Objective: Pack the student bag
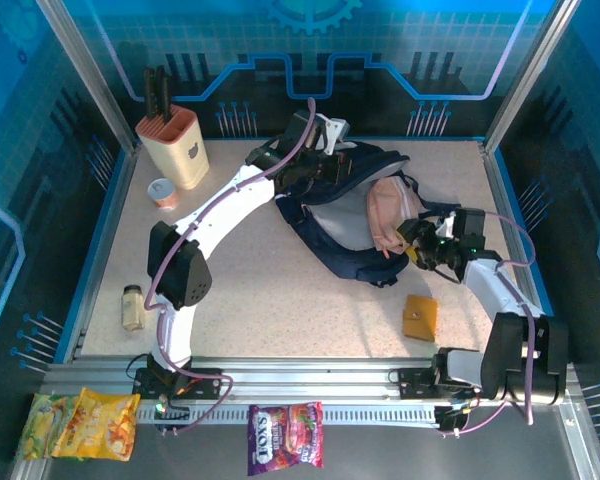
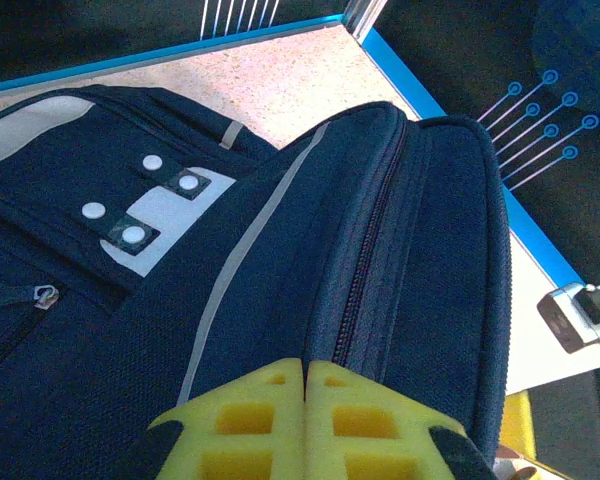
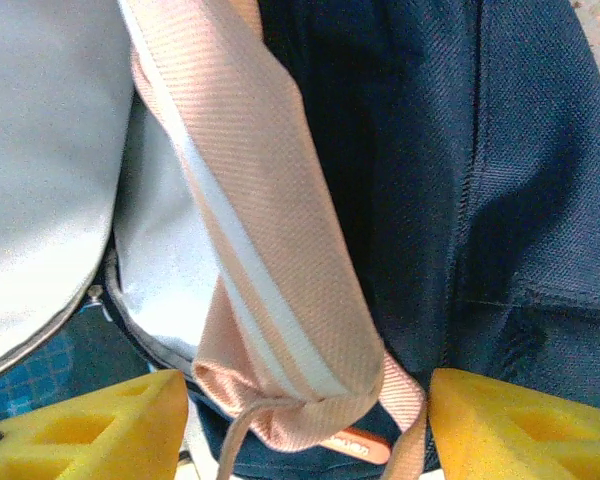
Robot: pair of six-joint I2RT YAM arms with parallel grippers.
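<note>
The right tool gapes wide around the peach striped fabric pouch, which runs lengthwise into the navy fabric backpack; the left tool is pressed closed against it.

A speckled beige counter carries a cream knife block at its far left corner, with dark handles sticking up from the top. Just in front of the block stands a small orange cup with a pale top. A little bottle lies near the left edge. A square orange wallet lies flat toward the near right. Off the counter at the front lie a yellow snack bag and a purple candy bag, well apart.
</note>
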